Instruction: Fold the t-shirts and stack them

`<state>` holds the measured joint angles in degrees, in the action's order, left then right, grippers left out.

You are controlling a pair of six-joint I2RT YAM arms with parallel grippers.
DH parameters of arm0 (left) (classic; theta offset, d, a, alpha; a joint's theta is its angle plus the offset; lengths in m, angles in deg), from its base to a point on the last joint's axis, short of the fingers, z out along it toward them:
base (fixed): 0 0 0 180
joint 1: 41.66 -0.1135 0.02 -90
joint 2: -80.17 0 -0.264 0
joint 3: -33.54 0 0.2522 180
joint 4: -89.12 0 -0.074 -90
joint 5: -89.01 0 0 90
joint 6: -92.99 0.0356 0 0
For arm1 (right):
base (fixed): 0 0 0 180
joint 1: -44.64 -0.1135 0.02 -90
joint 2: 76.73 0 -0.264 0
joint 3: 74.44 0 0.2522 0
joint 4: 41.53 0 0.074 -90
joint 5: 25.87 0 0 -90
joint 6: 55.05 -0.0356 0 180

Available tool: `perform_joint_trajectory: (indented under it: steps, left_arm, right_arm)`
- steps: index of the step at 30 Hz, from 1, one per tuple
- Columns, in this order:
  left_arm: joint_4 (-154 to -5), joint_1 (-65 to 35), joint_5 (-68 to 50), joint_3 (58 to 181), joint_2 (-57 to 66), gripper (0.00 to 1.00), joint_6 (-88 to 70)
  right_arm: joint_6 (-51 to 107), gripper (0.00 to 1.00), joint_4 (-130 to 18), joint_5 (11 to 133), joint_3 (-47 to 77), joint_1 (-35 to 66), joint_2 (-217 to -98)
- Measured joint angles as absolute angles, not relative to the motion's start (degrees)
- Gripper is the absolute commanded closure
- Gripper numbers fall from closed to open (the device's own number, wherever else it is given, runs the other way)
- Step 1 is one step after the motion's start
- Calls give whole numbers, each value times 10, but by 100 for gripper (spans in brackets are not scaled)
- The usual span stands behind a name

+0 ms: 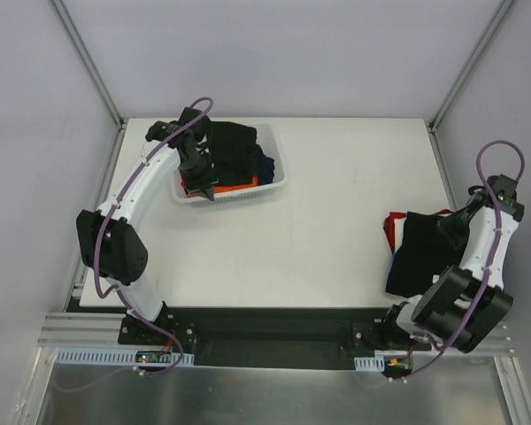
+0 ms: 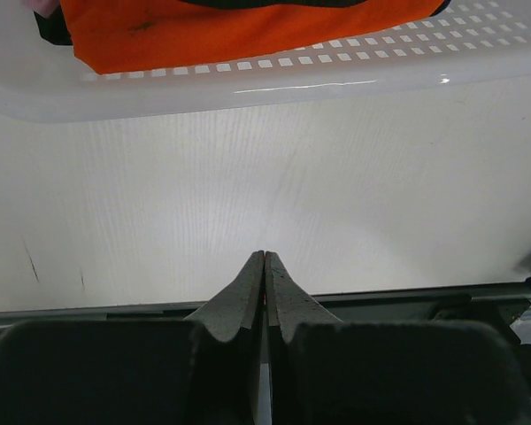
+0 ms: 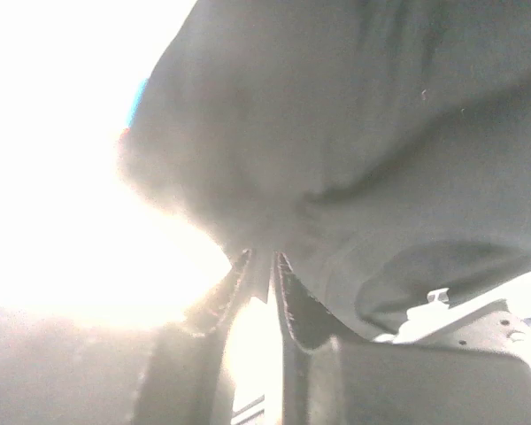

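Upper left of the top view, the white lattice basket (image 1: 278, 180) holds crumpled t-shirts (image 1: 234, 149), black over orange. The left claw (image 2: 264, 258) hangs at its near rim, pressed shut and empty. At the bench's (image 1: 336, 230) right edge, a black t-shirt (image 1: 420, 252) covers a red one (image 1: 390, 227). The right claw (image 3: 264, 258) is slightly parted, black cloth spread out below its tips.
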<state>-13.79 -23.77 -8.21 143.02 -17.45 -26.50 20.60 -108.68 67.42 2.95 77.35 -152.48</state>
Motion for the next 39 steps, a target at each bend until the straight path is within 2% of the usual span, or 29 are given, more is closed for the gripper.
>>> perform_joint_trajectory:
  steps: [5, 12, 15, 16, 17, 18, 19, 20, 23, 25, 30, 33, 34, 36, 37, 39]
  left_arm:
    - [-139, -238, -82, 1451, -184, 100, -263]
    - [-139, -238, -83, 1453, -200, 100, -263]
    - [-139, -238, -79, 1453, -204, 100, -261]
    - [-139, -238, -76, 1453, -204, 100, -261]
    - [-139, -238, -72, 1453, -204, 91, -261]
    - [-139, -238, -66, 1453, -204, 76, -261]
    - [-139, -238, -62, 1453, -204, 62, -261]
    - [-139, -238, -58, 1453, -204, 29, -258]
    - [-139, -238, -43, 1454, -206, 1, -260]
    - [-140, -238, -34, 1462, -212, 1, -260]
    - [-162, -251, -32, 1489, -246, 1, -259]
    - [-179, -269, -32, 1498, -270, 9, -259]
    - [-185, -280, -33, 1504, -283, 16, -259]
    - [-196, -307, -33, 1525, -314, 23, -260]
    - [-202, -320, -34, 1533, -328, 31, -261]
    - [-213, -348, -33, 1554, -360, 39, -260]
  right_arm:
    - [200, 91, -1096, 698, 30, 769, -1443]
    - [209, 82, -1090, 746, 23, 737, -1405]
    - [221, 66, -1075, 775, 18, 715, -1404]
    - [225, 53, -1069, 782, 17, 697, -1404]
    - [231, 35, -1061, 786, 17, 675, -1403]
    - [235, 5, -1052, 791, 16, 648, -1401]
    - [238, 4, -1042, 796, 15, 622, -1398]
    - [238, 4, -1033, 800, 13, 601, -1393]
    - [241, 4, -1005, 809, 3, 542, -1383]
    - [236, 1, -987, 816, -4, 515, -1382]
    - [215, 23, -961, 820, -10, 462, -1405]
    - [207, 27, -959, 819, 0, 413, -1445]
    - [206, 27, -959, 817, 6, 394, -1463]
    - [203, 28, -958, 815, 19, 359, -1497]
    - [201, 28, -958, 813, 24, 344, -1509]
    - [197, 29, -961, 809, 39, 310, -1533]
